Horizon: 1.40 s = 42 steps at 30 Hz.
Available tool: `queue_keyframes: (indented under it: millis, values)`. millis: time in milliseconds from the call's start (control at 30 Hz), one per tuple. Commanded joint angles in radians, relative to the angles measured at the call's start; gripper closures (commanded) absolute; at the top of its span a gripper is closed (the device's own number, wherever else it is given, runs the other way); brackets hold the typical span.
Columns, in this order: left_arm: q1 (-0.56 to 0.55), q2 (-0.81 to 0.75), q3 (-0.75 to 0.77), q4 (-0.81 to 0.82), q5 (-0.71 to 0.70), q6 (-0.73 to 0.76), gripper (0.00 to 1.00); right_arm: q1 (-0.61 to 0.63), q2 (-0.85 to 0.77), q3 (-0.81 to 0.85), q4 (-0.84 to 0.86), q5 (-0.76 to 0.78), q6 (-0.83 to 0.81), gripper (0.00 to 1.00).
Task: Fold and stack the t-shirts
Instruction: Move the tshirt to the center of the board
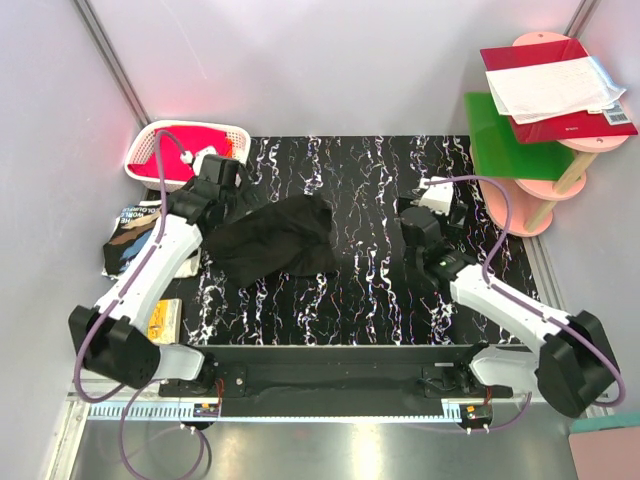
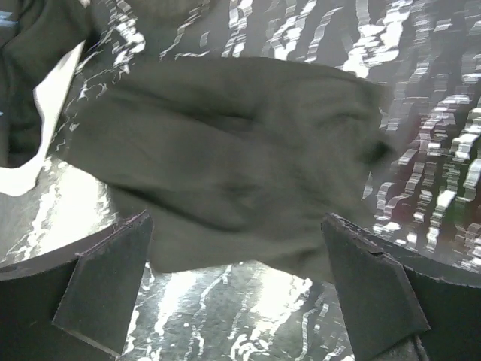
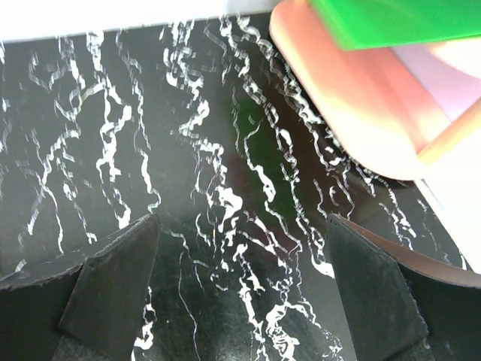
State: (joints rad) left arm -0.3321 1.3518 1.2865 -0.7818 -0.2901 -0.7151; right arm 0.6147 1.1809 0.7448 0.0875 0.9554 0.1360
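Nearest us, the right pincer (image 3: 240, 233) hangs over the marbled table (image 1: 380, 290) with its jaws spread wide, touching nothing. The left pincer (image 2: 234, 241) is just as wide, poised low over a crumpled t-shirt (image 1: 275, 240) at mid-table and gripping none of it (the cloth lies slack below the fingers, so we judge it is laid there for spreading). Farther left, at the table's edge, a second t-shirt (image 1: 125, 228) lies with its print showing, likely where the stack will start. A white basket (image 1: 185, 150) sits beyond.

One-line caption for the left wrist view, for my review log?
Open left gripper above a crumpled black t-shirt lying on the black marbled table.
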Motion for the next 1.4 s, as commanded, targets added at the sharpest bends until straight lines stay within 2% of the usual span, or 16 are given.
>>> queue_keyframes:
  millis: [0, 100, 167, 233, 367, 600, 633, 667, 733, 767, 867, 1000, 1100, 1167, 1367]
  values:
    - [-0.033, -0.04, 0.043, 0.101, 0.031, 0.009, 0.01, 0.003, 0.071, 0.04, 0.026, -0.032, 0.014, 0.0]
    - [-0.102, 0.007, 0.048, 0.177, 0.069, 0.054, 0.01, 0.005, 0.1, 0.053, 0.024, -0.046, 0.019, 0.0]
    - [-0.148, 0.099, 0.079, 0.182, 0.088, 0.074, 0.01, 0.005, 0.111, 0.056, 0.023, -0.05, 0.02, 0.0]
    - [-0.171, 0.208, 0.109, 0.177, 0.104, 0.075, 0.07, 0.005, 0.126, 0.06, 0.023, -0.053, 0.019, 0.0]
    - [-0.193, 0.371, 0.157, 0.174, 0.1, 0.063, 0.13, 0.005, 0.149, 0.07, 0.021, -0.067, 0.016, 0.0]
    - [-0.2, 0.585, 0.292, 0.15, 0.103, 0.086, 0.16, 0.005, 0.19, 0.085, 0.021, -0.069, 0.007, 0.0]
    - [-0.2, 0.622, 0.306, 0.145, 0.101, 0.088, 0.2, 0.003, 0.195, 0.088, 0.023, -0.067, 0.007, 0.0]
    - [-0.2, 0.642, 0.319, 0.144, 0.104, 0.092, 0.47, 0.005, 0.201, 0.091, 0.023, -0.07, 0.005, 0.0]
    - [-0.202, 0.681, 0.358, 0.133, 0.118, 0.097, 0.9, 0.005, 0.213, 0.094, 0.023, -0.07, 0.004, 0.0]
    - [-0.203, 0.685, 0.367, 0.128, 0.123, 0.097, 1.0, 0.003, 0.218, 0.097, 0.023, -0.069, 0.002, 0.0]
    - [-0.223, 0.652, 0.375, 0.13, 0.112, 0.103, 1.0, 0.005, 0.232, 0.1, 0.023, -0.064, -0.001, 0.0]
    - [-0.265, 0.505, 0.359, 0.133, 0.054, 0.112, 1.0, 0.005, 0.256, 0.108, 0.024, -0.067, 0.004, 0.0]
    - [-0.292, 0.433, 0.401, 0.153, 0.126, 0.146, 1.0, 0.005, 0.273, 0.116, 0.024, -0.058, 0.007, 0.0]
    - [-0.326, 0.432, 0.497, 0.151, 0.219, 0.181, 1.0, 0.005, 0.289, 0.125, 0.018, -0.035, 0.013, 0.0]
    - [-0.403, 0.51, 0.775, 0.073, 0.343, 0.221, 1.0, 0.005, 0.31, 0.149, -0.015, -0.003, 0.03, 0.0]
